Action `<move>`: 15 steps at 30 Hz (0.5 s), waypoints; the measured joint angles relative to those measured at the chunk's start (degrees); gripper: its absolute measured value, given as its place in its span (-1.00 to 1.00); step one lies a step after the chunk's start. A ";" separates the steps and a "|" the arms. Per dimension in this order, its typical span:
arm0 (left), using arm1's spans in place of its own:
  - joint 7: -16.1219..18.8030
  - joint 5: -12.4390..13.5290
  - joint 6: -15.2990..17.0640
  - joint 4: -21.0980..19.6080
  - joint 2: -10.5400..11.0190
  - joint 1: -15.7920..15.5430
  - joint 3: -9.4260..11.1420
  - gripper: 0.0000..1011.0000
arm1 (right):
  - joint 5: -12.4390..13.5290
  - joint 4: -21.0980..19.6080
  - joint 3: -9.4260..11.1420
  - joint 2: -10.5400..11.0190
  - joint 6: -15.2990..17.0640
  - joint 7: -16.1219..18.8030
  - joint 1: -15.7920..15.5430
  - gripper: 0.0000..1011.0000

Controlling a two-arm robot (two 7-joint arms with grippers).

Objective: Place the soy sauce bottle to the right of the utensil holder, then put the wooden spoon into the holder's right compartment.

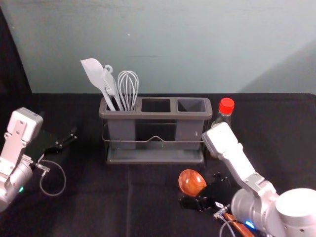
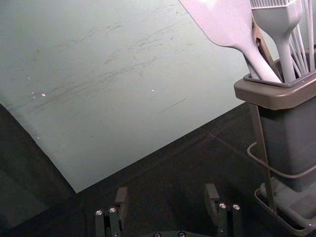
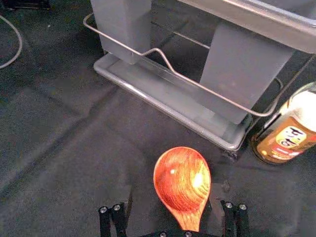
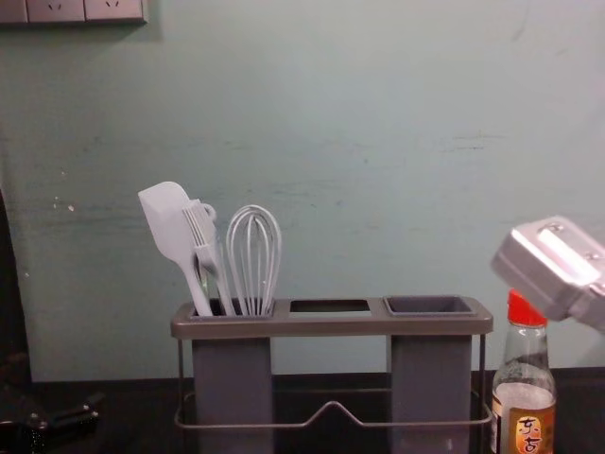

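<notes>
Both jaws gape wide, right gripper (image 1: 203, 190) astride the spoon (image 1: 191, 182), left gripper (image 1: 58, 125) left of the holder (image 1: 158, 115).

Shadow on wall (image 1: 197, 44); glints on spoon (image 3: 178, 180)

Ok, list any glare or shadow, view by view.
Head view: a slanting shadow across the wall at right. Right wrist view: bright glints in the bowl of the wooden spoon. Left wrist view: a washed-out highlight on the spatula.
</notes>
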 joint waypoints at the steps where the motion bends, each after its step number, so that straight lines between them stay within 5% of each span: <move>1: 0.00 0.00 0.00 0.00 0.00 0.00 0.00 1.00 | 0.00 0.45 -0.04 -0.26 0.30 0.17 0.42 0.98; 15: 0.00 0.00 0.00 0.00 0.00 0.00 0.00 1.00 | 0.04 7.84 0.83 -3.94 2.43 2.66 5.48 0.98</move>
